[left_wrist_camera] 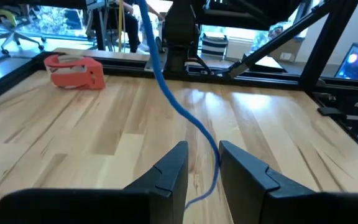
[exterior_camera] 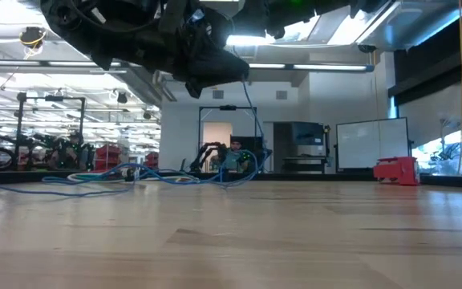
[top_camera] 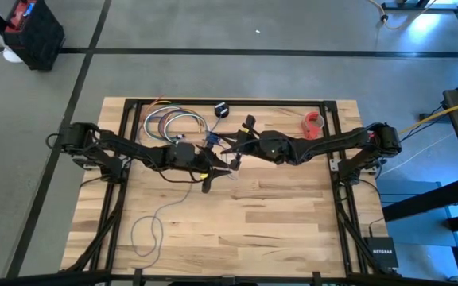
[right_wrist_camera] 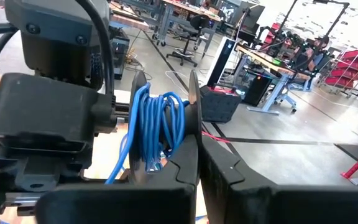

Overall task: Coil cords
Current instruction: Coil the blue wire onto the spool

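On the wooden table (top_camera: 277, 230) no container shows; the nearest thing to one is the loose bundle of multicoloured looped wires (top_camera: 169, 125) lying toward the far left part of the tabletop. The thin blue cord (top_camera: 153, 226) trails in a loop across the near left boards, runs up toward the middle and rises to the two grippers, which meet above the table's centre. The left arm reaches in from the left edge, and the left gripper (top_camera: 207, 181) hangs over the boards; in its wrist view the cord (left_wrist_camera: 185, 115) slants down from above and passes through the narrow gap between its two dark fingers (left_wrist_camera: 169, 177), which stand partly apart beside the cord, and whether they pinch it cannot be told. The right arm stretches in from the right edge, and the right gripper (top_camera: 234, 156) sits just beside the left one with its fingers (right_wrist_camera: 191, 118) closed at the rim of a black spool on which the blue cord (right_wrist_camera: 157, 127) is wound. A small black disc (top_camera: 222, 110) lies near the far edge behind the grippers, and a red tape dispenser (top_camera: 314, 123) stands farther right, well apart from both.
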`<move>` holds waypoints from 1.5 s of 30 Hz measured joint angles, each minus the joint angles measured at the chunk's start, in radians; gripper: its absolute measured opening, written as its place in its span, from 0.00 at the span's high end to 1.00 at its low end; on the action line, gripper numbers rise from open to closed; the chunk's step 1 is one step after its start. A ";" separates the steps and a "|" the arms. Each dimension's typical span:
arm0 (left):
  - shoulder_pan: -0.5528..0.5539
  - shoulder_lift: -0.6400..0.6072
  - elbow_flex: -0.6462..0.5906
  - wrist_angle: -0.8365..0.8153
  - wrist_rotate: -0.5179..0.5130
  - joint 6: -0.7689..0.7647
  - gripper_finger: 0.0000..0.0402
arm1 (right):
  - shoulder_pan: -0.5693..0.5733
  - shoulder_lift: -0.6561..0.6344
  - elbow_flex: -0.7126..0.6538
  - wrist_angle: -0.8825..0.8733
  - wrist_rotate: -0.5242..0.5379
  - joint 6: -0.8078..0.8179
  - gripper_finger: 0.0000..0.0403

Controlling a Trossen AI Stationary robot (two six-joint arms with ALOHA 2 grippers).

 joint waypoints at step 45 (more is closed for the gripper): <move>0.034 -0.185 0.004 -0.477 -0.222 0.136 0.99 | 0.255 -0.091 0.002 -0.062 0.283 -0.165 0.98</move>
